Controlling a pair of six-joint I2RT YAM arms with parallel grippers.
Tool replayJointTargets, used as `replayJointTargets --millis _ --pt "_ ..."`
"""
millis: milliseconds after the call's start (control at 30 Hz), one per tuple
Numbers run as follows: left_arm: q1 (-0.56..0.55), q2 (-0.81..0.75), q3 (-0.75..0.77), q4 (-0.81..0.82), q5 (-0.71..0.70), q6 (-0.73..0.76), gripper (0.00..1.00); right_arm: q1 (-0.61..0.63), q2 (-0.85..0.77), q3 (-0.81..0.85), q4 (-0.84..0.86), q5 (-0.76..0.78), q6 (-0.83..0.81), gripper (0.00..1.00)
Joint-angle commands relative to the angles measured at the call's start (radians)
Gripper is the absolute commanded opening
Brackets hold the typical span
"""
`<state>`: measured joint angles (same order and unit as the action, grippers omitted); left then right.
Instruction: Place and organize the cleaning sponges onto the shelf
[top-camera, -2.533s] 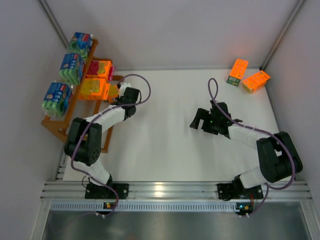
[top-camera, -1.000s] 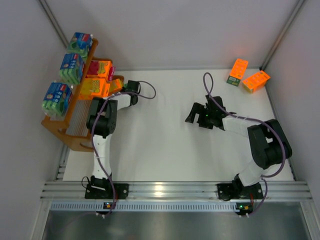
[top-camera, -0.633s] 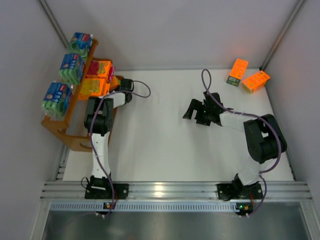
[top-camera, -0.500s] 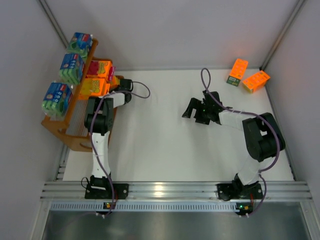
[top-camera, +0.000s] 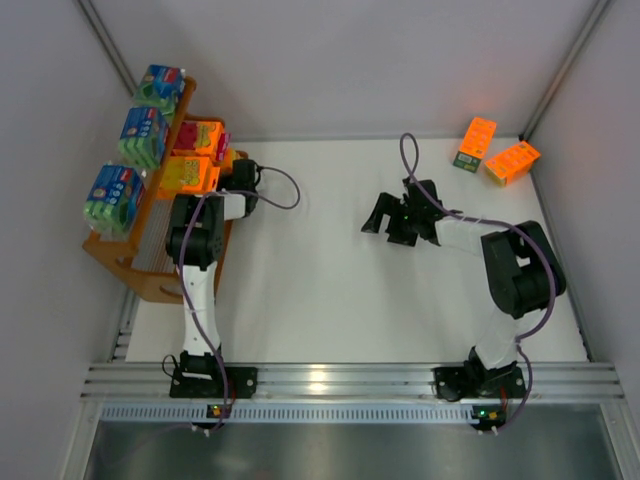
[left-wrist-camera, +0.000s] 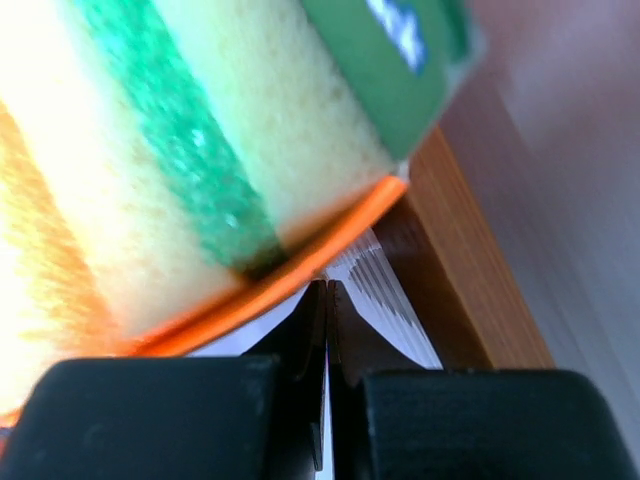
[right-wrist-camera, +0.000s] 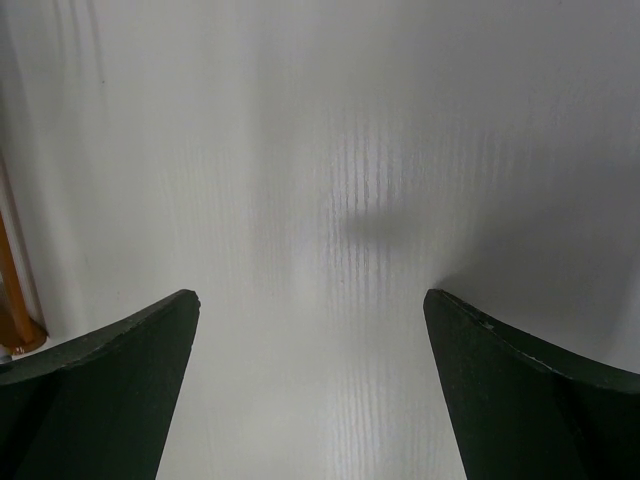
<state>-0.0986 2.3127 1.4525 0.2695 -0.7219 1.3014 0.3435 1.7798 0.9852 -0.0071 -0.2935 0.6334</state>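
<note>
my left end effector (top-camera: 241, 172), tips pressed together and holding nothing, has slid toward 11 o'clock. it now sits right against an orange sponge pack (left-wrist-camera: 180, 160), nudging it deeper onto the shelf (top-camera: 128, 258) beside the shelved orange packs (top-camera: 188, 176). the right end effector (top-camera: 384, 224), spread and empty, has drifted toward 11 o'clock over the table (top-camera: 320, 290). the loose orange packs (top-camera: 513, 162) wait at 1 o'clock, so i judge that arm should fetch them next.

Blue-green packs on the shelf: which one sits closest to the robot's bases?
The blue-green pack at the shelf's near end; the middle pack and the far pack sit farther back along the same row.
</note>
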Motion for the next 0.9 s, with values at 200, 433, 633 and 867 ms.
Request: replayJointTargets --millis 200,433,633,867 --pt "0.056 -0.012 -0.018 0.077 0.117 0.116 0.0 -0.006 0.052 0.012 -0.073 0.011 -0.011 0.99" --pt "0.056 -0.038 -0.079 0.076 0.127 0.131 0.0 -0.005 0.046 0.02 -0.094 0.008 -0.02 0.99" --pt "0.016 -0.159 -0.173 0.073 0.139 0.073 0.0 0.0 0.029 0.021 -0.093 0.002 -0.04 0.99" --pt "-0.084 -0.214 -0.205 0.057 0.084 0.009 0.0 0.0 -0.006 -0.008 -0.065 -0.013 -0.051 0.99"
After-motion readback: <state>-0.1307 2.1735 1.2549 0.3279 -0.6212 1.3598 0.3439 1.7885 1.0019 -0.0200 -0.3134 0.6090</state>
